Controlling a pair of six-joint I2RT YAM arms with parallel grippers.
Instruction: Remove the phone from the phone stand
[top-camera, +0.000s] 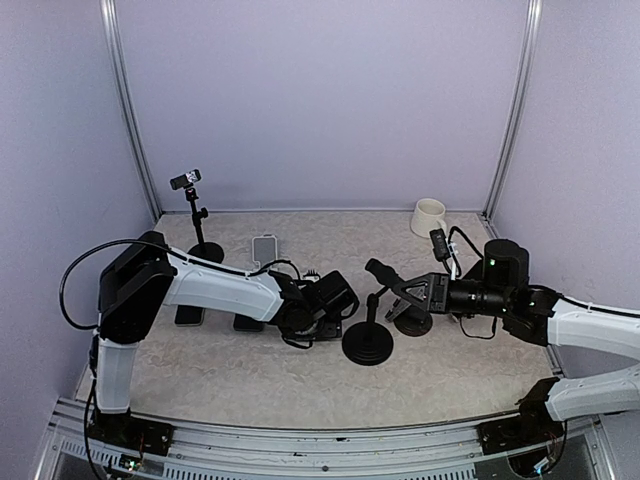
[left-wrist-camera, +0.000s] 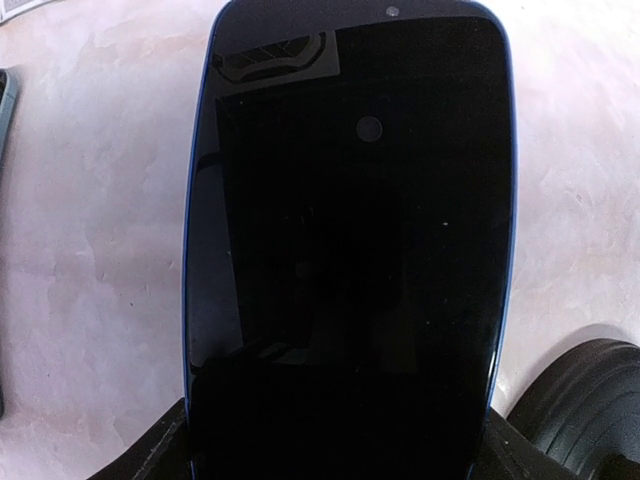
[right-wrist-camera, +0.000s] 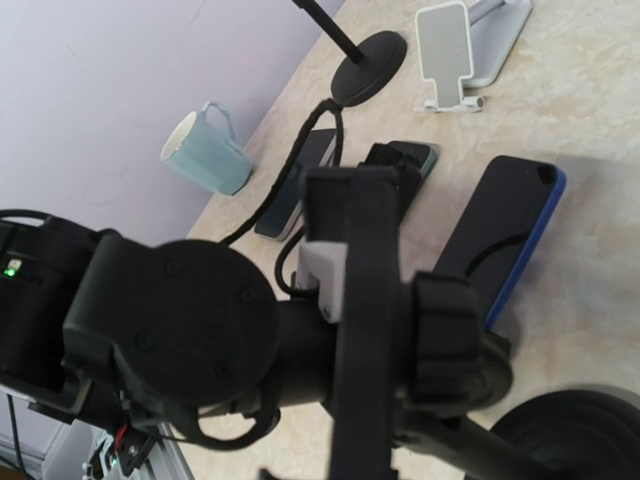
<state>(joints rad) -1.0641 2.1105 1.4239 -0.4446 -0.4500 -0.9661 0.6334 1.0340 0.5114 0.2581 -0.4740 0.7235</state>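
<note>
Phone (left-wrist-camera: 350, 250): off the stand, screen up, dark glass with a blue rim, low over the table (top-camera: 250, 385), just left of the stand's round base; flat on the table or a little above it, cannot tell
Left gripper (top-camera: 325, 305): reaching in from the left to mid-table, fingers set wide and clamped across the phone's near end
Phone stand (top-camera: 368, 342): upright at mid-table, holder bare, black round base on the table
Right gripper (top-camera: 382, 287): reaching in from the right, jaws drawn close together, pinched on the upper part of the phone stand
Spare phones (top-camera: 190, 315): two lying flat, left of the left gripper, partly hidden by the arm
White stand (top-camera: 265, 247): toward the back, well apart from both grippers
Mug (top-camera: 430, 215): back right, by the wall
Small camera (top-camera: 186, 180): on a thin tripod, back left
</note>
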